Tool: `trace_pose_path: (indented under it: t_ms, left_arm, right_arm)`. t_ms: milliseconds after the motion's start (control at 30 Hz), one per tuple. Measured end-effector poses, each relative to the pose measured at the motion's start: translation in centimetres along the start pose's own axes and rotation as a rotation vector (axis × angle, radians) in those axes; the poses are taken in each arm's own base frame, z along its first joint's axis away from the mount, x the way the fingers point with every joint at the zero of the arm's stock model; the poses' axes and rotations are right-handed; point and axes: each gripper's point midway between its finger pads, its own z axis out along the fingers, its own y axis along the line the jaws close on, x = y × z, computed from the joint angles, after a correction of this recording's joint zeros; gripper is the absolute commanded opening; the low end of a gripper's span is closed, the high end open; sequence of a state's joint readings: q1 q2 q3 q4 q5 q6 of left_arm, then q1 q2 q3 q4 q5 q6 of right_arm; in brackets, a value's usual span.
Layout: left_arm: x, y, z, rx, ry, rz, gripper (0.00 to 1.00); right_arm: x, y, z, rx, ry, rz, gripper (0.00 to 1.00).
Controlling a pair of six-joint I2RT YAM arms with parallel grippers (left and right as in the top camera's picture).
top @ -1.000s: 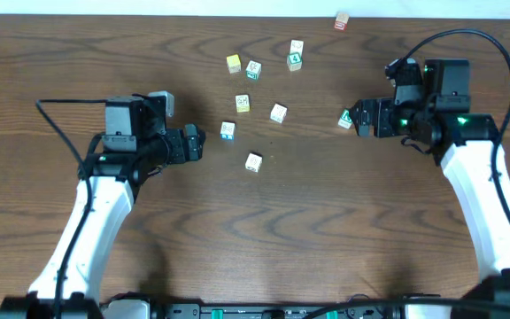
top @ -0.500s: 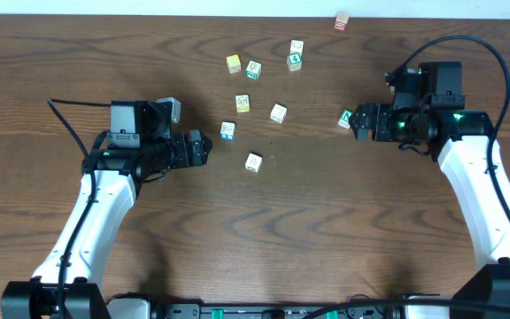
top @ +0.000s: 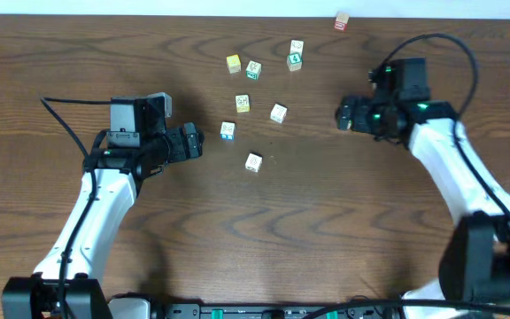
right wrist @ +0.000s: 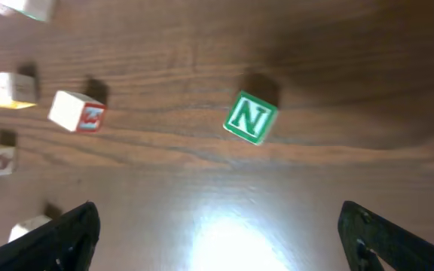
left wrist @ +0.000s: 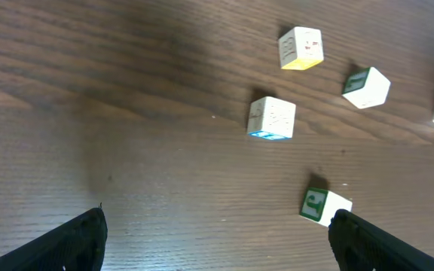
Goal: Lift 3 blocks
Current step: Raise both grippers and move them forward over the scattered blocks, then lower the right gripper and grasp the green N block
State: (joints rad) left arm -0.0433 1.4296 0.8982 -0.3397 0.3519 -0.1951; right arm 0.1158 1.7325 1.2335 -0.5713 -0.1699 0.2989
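Both wide and empty: right pincer (right wrist: 217,209) hangs over the N block (right wrist: 251,117), which sits on the tabletop (top: 326,221) just ahead of the fingertips, not between them. Overhead, that pincer hides it. The left pincer (left wrist: 217,218) is near the teal-marked block (left wrist: 271,118) but not touching it. The pale block (top: 253,162) lies alone, a bit nearer the robot's edge. No block is off the surface yet.

Risks, my read:
- N block is turned diagonal to the jaws. Closing like that hits corners, so it twists or pops out. Square the wrist first.
- The teal-marked block has a yellow-faced block (left wrist: 301,47) and others close by. A wide pincer coming down could shove a neighbour.
- Small smooth cubes, so an off-centre grip could slip on the lift.
- About ten blocks, two pincers: most need a later pass.

Surface: dark wood-grain, flat and glossy, with a glare patch in the right wrist view. Room: only a pale strip beyond the far edge, with a reddish block (top: 342,19) beside it.
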Motion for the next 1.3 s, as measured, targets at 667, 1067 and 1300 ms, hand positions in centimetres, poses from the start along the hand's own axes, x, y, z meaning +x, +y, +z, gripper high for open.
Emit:
trace_pose_path:
  t_ms: [667, 1067, 1300]
  left_arm:
    - [0.7, 1.4, 2.7, -0.042, 0.087, 0.040, 0.94]
    - [0.9, 0.5, 2.9, -0.028, 0.091, 0.119, 0.95]
    - [0.3, -1.7, 3.4, -0.067, 0.063, 0.224, 0.94]
  right_arm:
    - [-0.8, -2.6, 7.8, 0.136, -0.050, 0.341, 0.63]
    - [-0.2, -3.1, 8.7, 0.158, -0.032, 0.349, 0.21]
    - [0.2, -2.0, 8.7, 0.100, 0.011, 0.319, 0.08]
